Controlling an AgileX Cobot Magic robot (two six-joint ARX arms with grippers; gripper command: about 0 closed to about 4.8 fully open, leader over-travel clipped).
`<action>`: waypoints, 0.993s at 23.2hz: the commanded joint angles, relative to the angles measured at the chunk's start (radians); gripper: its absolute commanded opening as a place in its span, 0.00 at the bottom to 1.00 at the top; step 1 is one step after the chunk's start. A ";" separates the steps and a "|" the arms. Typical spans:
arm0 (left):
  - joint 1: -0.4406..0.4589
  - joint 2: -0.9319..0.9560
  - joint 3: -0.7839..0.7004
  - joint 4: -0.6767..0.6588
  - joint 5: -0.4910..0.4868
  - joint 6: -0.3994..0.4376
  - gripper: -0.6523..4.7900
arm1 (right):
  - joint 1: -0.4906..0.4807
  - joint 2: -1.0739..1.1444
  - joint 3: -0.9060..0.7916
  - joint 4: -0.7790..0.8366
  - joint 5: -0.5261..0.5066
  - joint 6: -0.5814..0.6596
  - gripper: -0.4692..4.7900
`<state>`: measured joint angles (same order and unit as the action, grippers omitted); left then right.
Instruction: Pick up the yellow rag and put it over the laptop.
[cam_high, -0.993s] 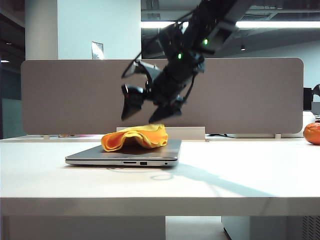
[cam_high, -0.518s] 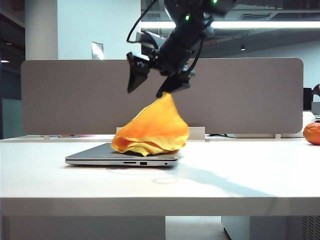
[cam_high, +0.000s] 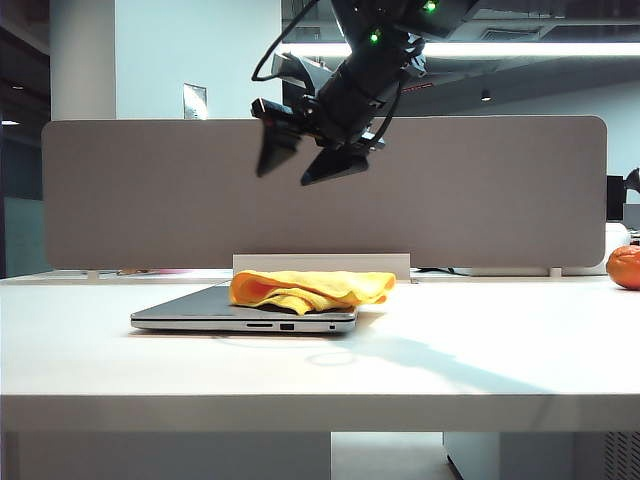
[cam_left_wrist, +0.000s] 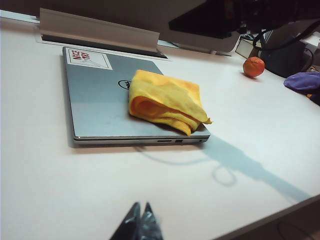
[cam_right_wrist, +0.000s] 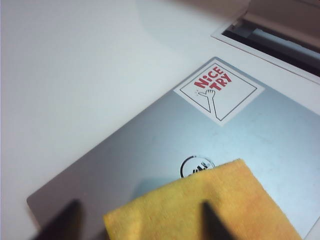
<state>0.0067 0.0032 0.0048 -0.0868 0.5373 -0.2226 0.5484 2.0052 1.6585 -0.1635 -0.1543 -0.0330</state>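
- The yellow rag (cam_high: 312, 290) lies folded in soft waves on the lid of the laptop (cam_high: 190, 310), bunched toward the right half in the exterior view, one edge just overhanging the laptop's side.
- It covers only part of the lid; the round logo (cam_right_wrist: 197, 166) is partly covered and the white "Nice Try" sticker (cam_right_wrist: 218, 87) is bare.
- The rag looks light, limp and easily creased, so it should drape, not slide. A raised fold or a free corner looks the best place to pinch it for spreading.
- The right pincer (cam_high: 300, 160) hangs well above the rag, its jaws apart and holding nothing.
- The left pincer (cam_left_wrist: 141, 225) sits low over the near bench, fingertips together, empty.
- The bench (cam_high: 480, 350) is smooth, white and matte, with a grey partition (cam_high: 120, 190) behind it.
- An orange fruit (cam_high: 624, 267) rests far off to the right, and a purple cloth (cam_left_wrist: 304, 81) lies beyond it.
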 joint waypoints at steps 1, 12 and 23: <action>0.001 0.001 0.004 0.013 0.000 -0.002 0.11 | -0.005 -0.010 0.004 -0.032 -0.001 -0.001 0.07; 0.001 0.001 0.004 0.013 0.000 -0.002 0.11 | -0.038 -0.039 0.003 -0.125 0.131 0.029 0.08; 0.001 0.001 0.004 0.013 0.001 -0.002 0.11 | -0.207 -0.248 -0.103 -0.207 0.124 0.021 0.08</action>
<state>0.0067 0.0032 0.0048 -0.0868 0.5377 -0.2226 0.3645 1.7840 1.5818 -0.3492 -0.0299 -0.0101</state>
